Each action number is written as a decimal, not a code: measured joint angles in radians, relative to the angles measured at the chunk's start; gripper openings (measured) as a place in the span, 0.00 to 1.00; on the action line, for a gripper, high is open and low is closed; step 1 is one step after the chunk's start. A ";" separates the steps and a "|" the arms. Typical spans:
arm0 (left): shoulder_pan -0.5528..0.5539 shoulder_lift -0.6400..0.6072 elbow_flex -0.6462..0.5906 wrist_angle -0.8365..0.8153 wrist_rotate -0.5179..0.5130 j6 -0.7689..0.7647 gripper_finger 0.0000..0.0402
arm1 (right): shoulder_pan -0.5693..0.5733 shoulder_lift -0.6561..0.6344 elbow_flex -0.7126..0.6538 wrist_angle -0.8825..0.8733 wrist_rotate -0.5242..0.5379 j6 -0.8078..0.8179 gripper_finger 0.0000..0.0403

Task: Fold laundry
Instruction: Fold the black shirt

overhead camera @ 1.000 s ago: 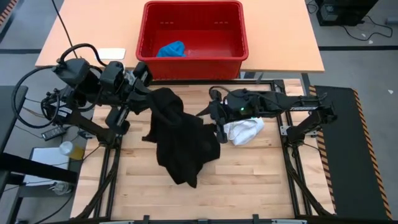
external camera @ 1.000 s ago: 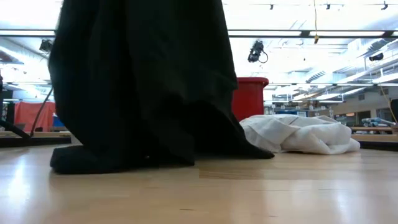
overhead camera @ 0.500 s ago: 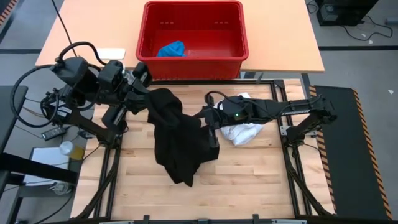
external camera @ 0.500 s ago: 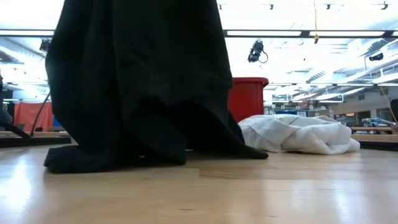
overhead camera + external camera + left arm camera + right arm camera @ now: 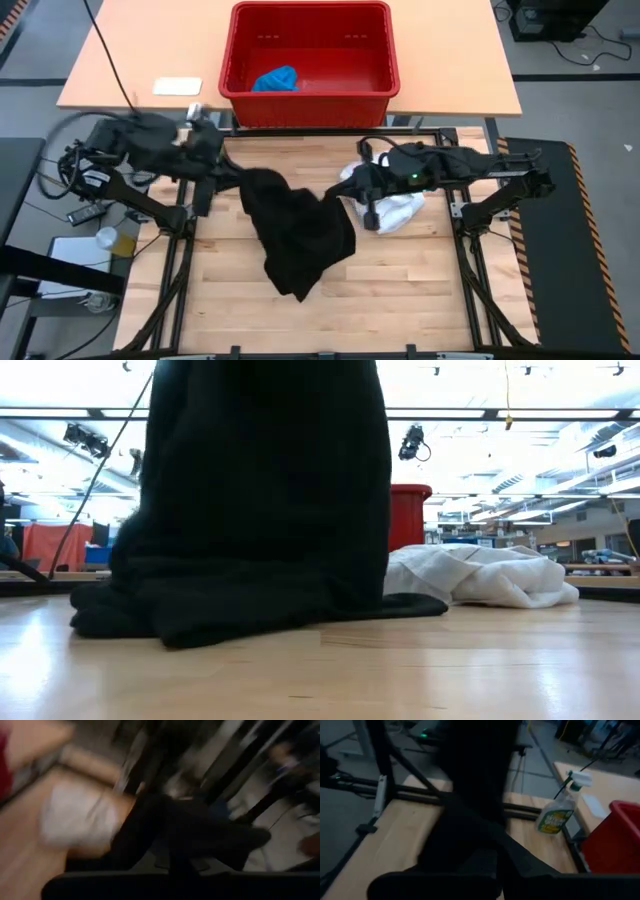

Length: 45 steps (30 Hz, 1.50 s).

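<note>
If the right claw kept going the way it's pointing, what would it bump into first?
Probably the black garment. The right gripper points toward the left arm's side, and that cloth hangs right in front of it, though depth is hard to judge.

Matt black cloth garment (image 5: 297,230), glossy red plastic basket (image 5: 310,110), smooth wood table (image 5: 400,270)

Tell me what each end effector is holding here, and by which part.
Both hold the black garment: the left end effector grips its upper-left edge, the right end effector its right edge. It hangs between them, with its lower part on the table.
</note>
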 joint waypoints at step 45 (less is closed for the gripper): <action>-0.144 0.199 -0.350 0.133 -0.236 -0.266 0.50 | -0.036 0.241 0.071 -0.102 -0.280 0.309 0.03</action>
